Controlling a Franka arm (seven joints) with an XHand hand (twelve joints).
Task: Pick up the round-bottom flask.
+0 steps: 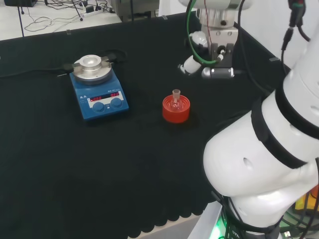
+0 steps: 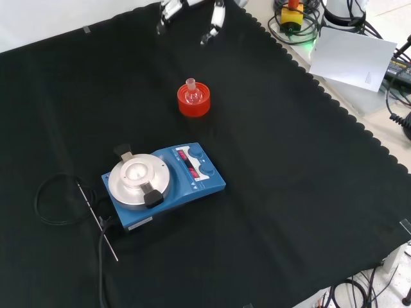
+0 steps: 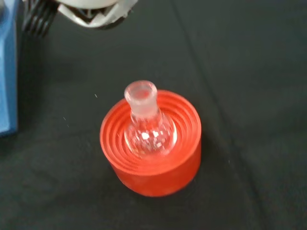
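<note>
Small glass flask (image 3: 145, 125) upright in red ribbed stand (image 3: 152, 168): light, slippery, breakable; best pinched at the neck. Hand (image 2: 192, 13) above, fingers (image 2: 217, 18) relaxed, holding nothing.

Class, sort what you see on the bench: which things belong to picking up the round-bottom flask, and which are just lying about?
Belongs to the job:
- round-bottom flask
- red ribbed stand under it
- the hand, above the cloth, apart from the flask

Just lying about:
- blue hotplate stirrer
- its black cable
</note>
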